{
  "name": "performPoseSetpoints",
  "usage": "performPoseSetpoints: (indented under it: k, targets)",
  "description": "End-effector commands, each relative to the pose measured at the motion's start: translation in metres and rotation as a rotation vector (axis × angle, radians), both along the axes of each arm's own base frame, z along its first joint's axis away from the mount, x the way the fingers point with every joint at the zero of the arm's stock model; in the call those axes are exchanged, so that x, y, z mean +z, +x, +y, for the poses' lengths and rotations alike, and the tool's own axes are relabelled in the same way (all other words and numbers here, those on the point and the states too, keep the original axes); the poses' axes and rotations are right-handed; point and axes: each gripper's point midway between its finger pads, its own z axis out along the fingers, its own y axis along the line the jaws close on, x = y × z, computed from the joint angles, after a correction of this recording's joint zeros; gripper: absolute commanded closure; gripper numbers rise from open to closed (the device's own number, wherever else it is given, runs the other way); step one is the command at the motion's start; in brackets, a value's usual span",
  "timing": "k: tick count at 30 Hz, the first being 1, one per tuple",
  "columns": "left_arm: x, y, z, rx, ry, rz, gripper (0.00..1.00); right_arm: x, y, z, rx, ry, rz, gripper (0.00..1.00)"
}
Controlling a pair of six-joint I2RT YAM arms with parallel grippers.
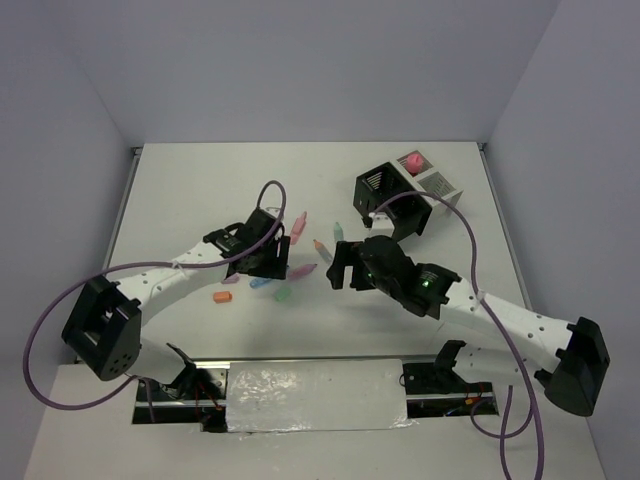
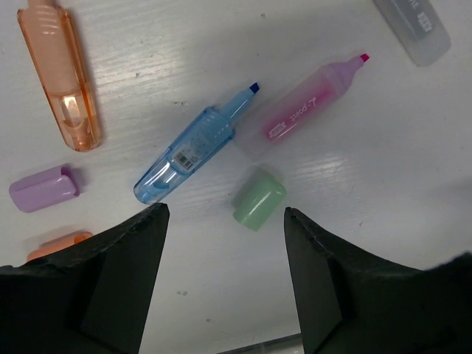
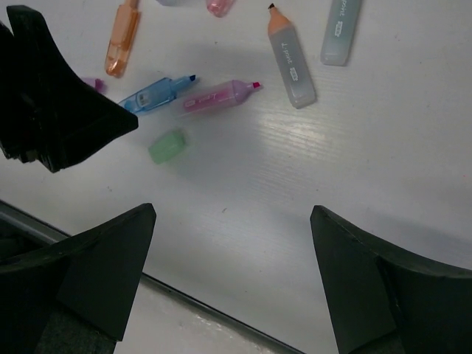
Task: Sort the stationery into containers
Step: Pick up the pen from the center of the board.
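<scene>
The stationery lies flat and loose on the middle of the desk (image 1: 200, 180). Below my left gripper (image 2: 225, 214) is a translucent blue highlighter (image 2: 184, 158), uncapped, with its chisel tip bare. That tip sits just beside the blunt end of a frosted pink highlighter (image 2: 302, 110), also uncapped. A stubby, rounded green cap (image 2: 259, 198) rests nearer the near edge, apart from both. A squat lilac cap (image 2: 43, 188) lies toward the left edge, and a clear, ribbed orange piece (image 2: 63, 81) lies off on its own.

My left fingers (image 2: 125, 280) are black wedges, spread apart, with the green cap between their tips. My right gripper (image 3: 232, 214) is also spread wide over white, faintly grained surface, gripping nothing. Beyond it two frosted grey highlighters, one orange-tipped (image 3: 290, 63) and one plain (image 3: 341, 33), lie nearly parallel without touching.

The black mesh box (image 1: 380, 185) and the white mesh box (image 1: 437, 183) stand together near the far right corner. A rounded pink item (image 1: 411, 160) sits in the white box's far compartment. I cannot tell whether the black box stands upright. Bare desk runs along the far and left edges.
</scene>
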Motion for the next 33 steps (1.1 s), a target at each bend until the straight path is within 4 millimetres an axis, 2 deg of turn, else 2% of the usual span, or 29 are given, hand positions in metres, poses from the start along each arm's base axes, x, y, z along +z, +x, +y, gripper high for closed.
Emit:
performPoseSetpoints:
  k: [1,4,8,11,15,20,24,28,33]
  targets:
    - [0.019,0.018,-0.018,-0.098,-0.052,-0.098,0.24,0.006,-0.006,-0.006,0.030,0.008,-0.032,0.07]
    - [0.021,0.023,-0.035,-0.177,-0.097,-0.108,0.28,0.006,-0.011,-0.015,0.022,-0.007,-0.032,0.07]
    - [0.021,0.029,-0.063,-0.291,-0.146,-0.113,0.32,0.020,-0.018,-0.026,0.009,0.027,-0.060,0.07]
    - [-0.001,0.034,-0.074,-0.347,-0.092,-0.087,0.39,0.031,-0.024,-0.031,0.015,0.064,-0.076,0.07]
    - [-0.015,0.042,-0.081,-0.401,-0.054,-0.091,0.43,0.041,-0.030,-0.036,0.026,0.093,-0.091,0.07]
    - [-0.027,0.052,-0.080,-0.449,0.014,-0.096,0.40,0.041,-0.037,-0.033,0.072,0.106,-0.088,0.07]
    - [-0.039,0.060,-0.074,-0.440,0.079,-0.086,0.39,0.034,-0.040,-0.033,0.091,0.083,-0.067,0.07]
    - [-0.055,0.058,-0.070,-0.452,0.112,-0.053,0.39,0.034,-0.040,-0.032,0.098,0.084,-0.075,0.07]
    - [-0.062,0.054,-0.068,-0.450,0.116,-0.035,0.40,0.037,-0.040,-0.030,0.110,0.088,-0.075,0.07]
